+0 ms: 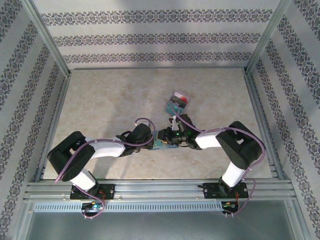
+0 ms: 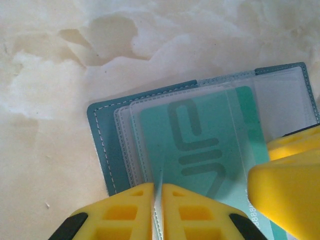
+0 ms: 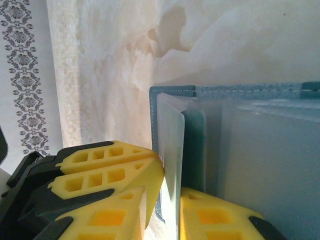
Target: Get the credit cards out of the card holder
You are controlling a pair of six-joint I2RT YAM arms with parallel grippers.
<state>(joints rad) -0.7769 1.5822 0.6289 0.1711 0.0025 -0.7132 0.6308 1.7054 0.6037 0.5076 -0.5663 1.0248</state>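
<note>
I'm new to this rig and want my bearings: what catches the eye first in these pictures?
Both grippers meet mid-table: the left gripper pinches the card holder by its clear sleeves and the right gripper is closing on one. A teal card sits inside one; loose cards lie farther back.

"888" on teal card

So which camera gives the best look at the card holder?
Left wrist: the card holder lies flat, its clear sleeves and a teal card plainly seen. Right wrist shows one corner and sleeves edge-on. Top external shows it as a small distant patch.
</note>
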